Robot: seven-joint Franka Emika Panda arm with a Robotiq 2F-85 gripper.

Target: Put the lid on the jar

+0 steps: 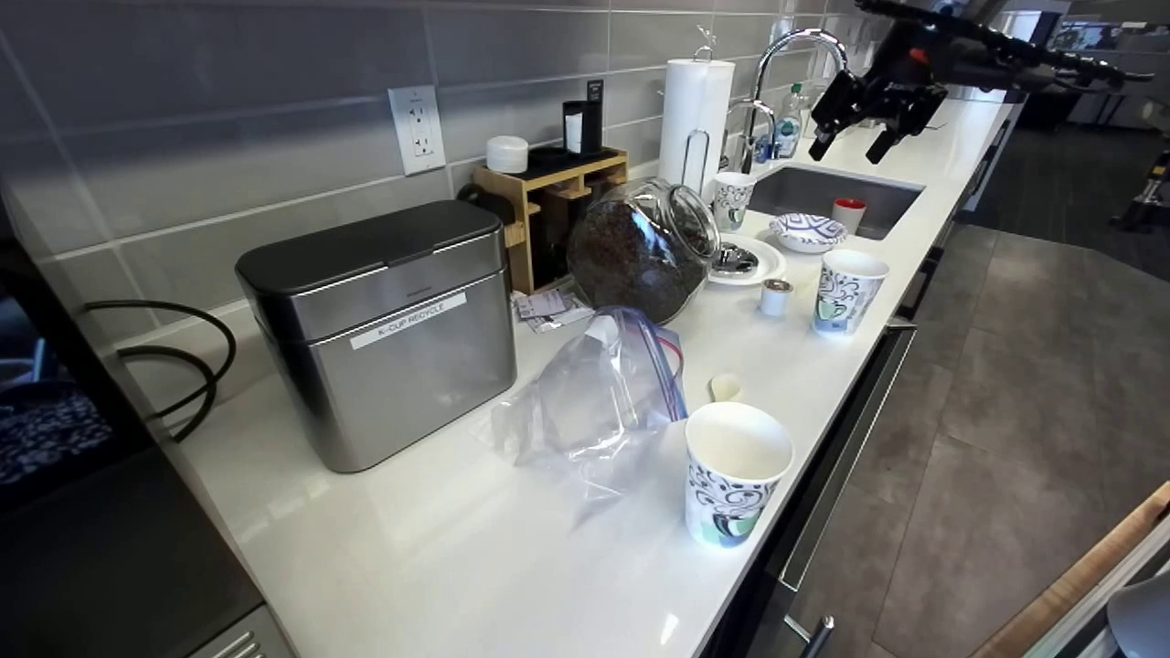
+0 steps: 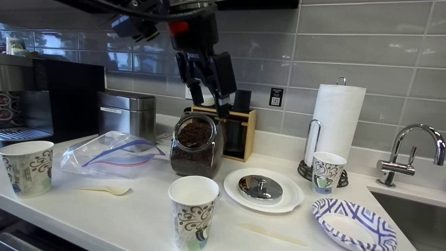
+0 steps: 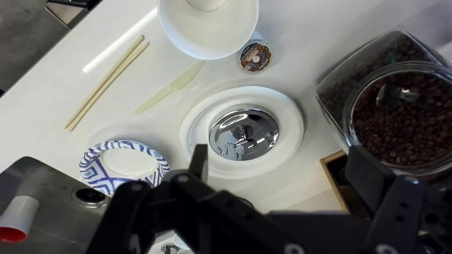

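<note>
The jar (image 1: 631, 260) is a large glass vessel full of dark coffee beans, tilted on its side with its mouth uncovered. It also shows in an exterior view (image 2: 195, 162) and at the right of the wrist view (image 3: 406, 127). The shiny chrome lid (image 2: 259, 190) with a small knob lies knob-up on a white plate (image 2: 294, 200) beside the jar. In the wrist view the lid (image 3: 243, 135) sits ahead of the fingers. My gripper (image 2: 210, 107) is open and empty, raised above the counter. In the wrist view its fingers (image 3: 279, 155) are wide apart, touching neither lid nor jar.
Patterned paper cups (image 2: 193, 212) stand around the plate. A patterned bowl (image 2: 355, 223) and a plastic knife (image 2: 271, 235) lie near it. A wooden organizer (image 2: 249, 139) stands behind the jar. A paper towel roll (image 2: 339, 122), plastic bag (image 1: 594, 393), steel bin (image 1: 411, 338) and sink (image 1: 786, 187) are around.
</note>
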